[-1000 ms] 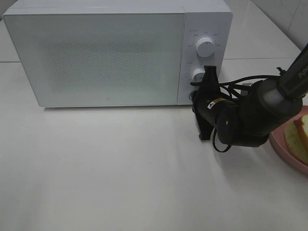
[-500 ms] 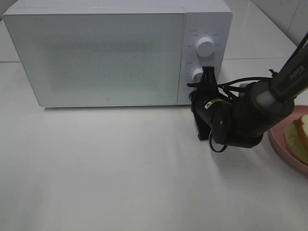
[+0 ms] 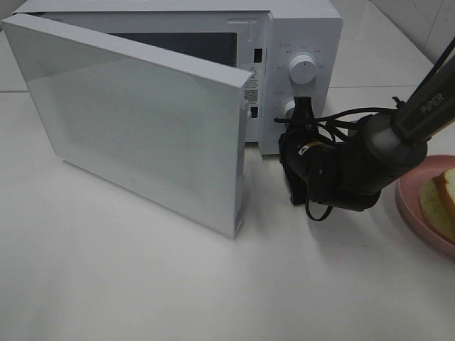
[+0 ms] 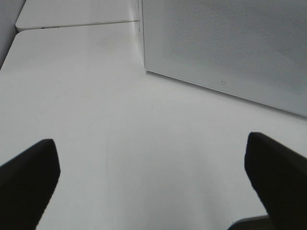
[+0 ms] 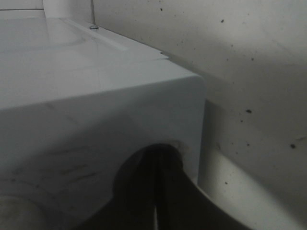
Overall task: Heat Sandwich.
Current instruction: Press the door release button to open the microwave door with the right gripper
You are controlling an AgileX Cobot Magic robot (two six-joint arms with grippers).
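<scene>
The sandwich (image 3: 442, 201), white bread with a brown crust, lies on the pink plate (image 3: 412, 213) at the right edge, partly cut off. The white microwave (image 3: 298, 35) stands at the back with its door (image 3: 142, 121) swung open toward the front. My right gripper (image 3: 303, 108) is shut, its tips against the lower part of the control panel by the lower knob (image 3: 288, 109). In the right wrist view its fingers (image 5: 156, 191) are pressed together against the microwave's front. My left gripper (image 4: 153, 182) is open and empty above the table, and is out of the high view.
The upper knob (image 3: 303, 69) sits on the control panel. The open door juts out over the white table (image 3: 142, 284), and its face also shows in the left wrist view (image 4: 225, 43). Black cables loop around the right arm (image 3: 355, 167).
The microwave door was shut and has swung open to the front left. My right gripper has pushed slightly closer to the control panel.
</scene>
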